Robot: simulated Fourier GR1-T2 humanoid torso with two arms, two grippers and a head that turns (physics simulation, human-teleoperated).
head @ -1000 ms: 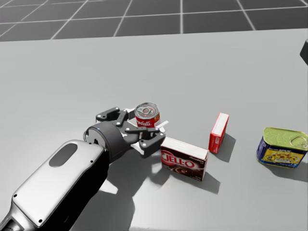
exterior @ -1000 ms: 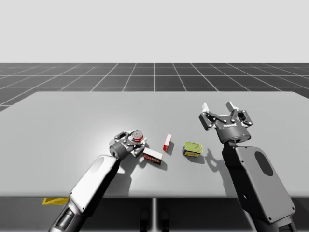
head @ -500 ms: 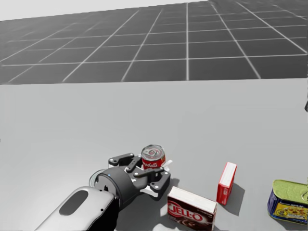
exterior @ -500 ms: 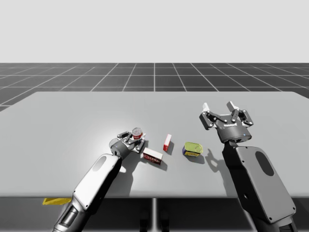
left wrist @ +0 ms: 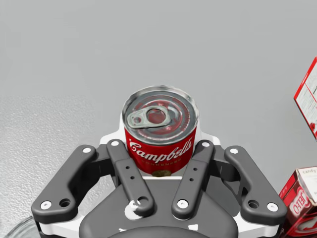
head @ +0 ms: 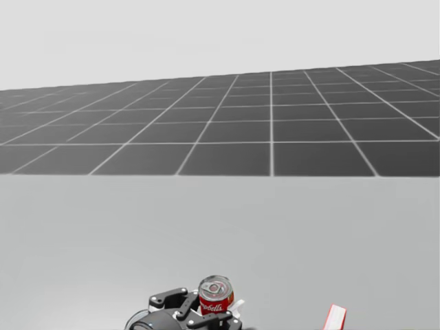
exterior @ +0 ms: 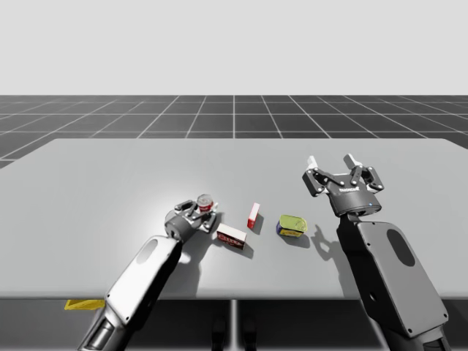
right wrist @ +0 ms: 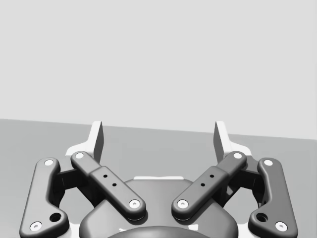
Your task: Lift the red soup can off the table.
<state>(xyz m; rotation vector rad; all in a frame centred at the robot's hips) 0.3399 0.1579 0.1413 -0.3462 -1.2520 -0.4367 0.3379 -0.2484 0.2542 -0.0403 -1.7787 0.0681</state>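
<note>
Head has turned upward; left gripper (left wrist: 161, 148) has edged up, clamped on the red soup can (exterior: 205, 203), just left of the brown box (exterior: 231, 235) on the table (exterior: 110, 183). Right gripper (right wrist: 158, 136) hovers at right, fingers apart.

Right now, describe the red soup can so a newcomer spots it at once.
On the grey table, follow my left arm to the left gripper. The red soup can is held upright in it. It alone is round and red with a silver pull-tab lid; its neighbours are a flat box, a slim red box and a squat green-topped tin.
</note>
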